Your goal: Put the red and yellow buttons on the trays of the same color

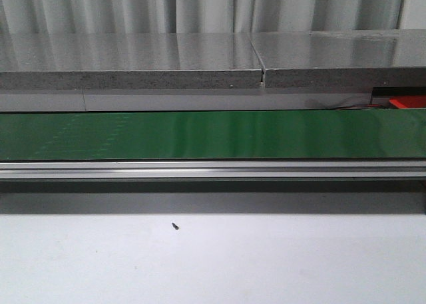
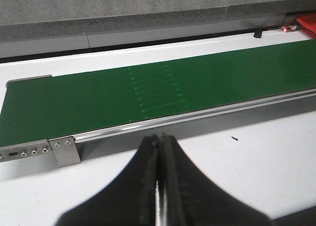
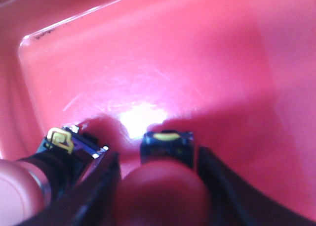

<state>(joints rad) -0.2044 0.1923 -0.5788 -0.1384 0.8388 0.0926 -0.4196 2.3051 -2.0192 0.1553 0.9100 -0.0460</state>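
Note:
The right wrist view is filled by the red tray (image 3: 197, 63). My right gripper (image 3: 157, 186) is low inside the tray, with its fingers against both sides of a red button (image 3: 158, 189). That button's black base (image 3: 168, 147) points at the tray floor. A second red button (image 3: 59, 152) lies on its side in the tray just beside one finger. My left gripper (image 2: 160, 142) is shut with nothing in it, over the white table near the belt. A corner of the red tray (image 1: 407, 102) shows at the far right of the front view. Yellow buttons and a yellow tray are out of view.
A green conveyor belt (image 1: 200, 134) with a metal rail (image 1: 200, 167) crosses the front view, and a grey stone ledge (image 1: 133, 71) lies behind it. The white table (image 1: 213, 264) lies in front, with a small dark speck (image 1: 174, 227) on it.

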